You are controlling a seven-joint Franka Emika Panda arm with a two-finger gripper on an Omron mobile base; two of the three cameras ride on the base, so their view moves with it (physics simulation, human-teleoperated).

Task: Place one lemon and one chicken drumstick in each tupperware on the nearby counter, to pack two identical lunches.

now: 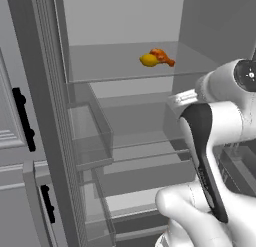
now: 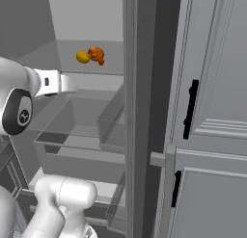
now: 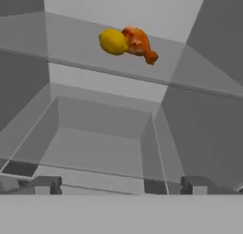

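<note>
Hand view, lemon (image 3: 113, 41) touching chicken drumstick (image 3: 138, 42) on glass fridge shelf (image 3: 71, 48)

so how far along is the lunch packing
Nothing looks packed yet. A lemon and a chicken drumstick lie side by side on the glass fridge shelf. The claw is open and empty, below the shelf and facing them. Picking, carrying and placing into tupperware all remain.

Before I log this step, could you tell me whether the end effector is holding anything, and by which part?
Nothing is held. The end effector is open, short of the lemon and drumstick on the fridge shelf.
</note>
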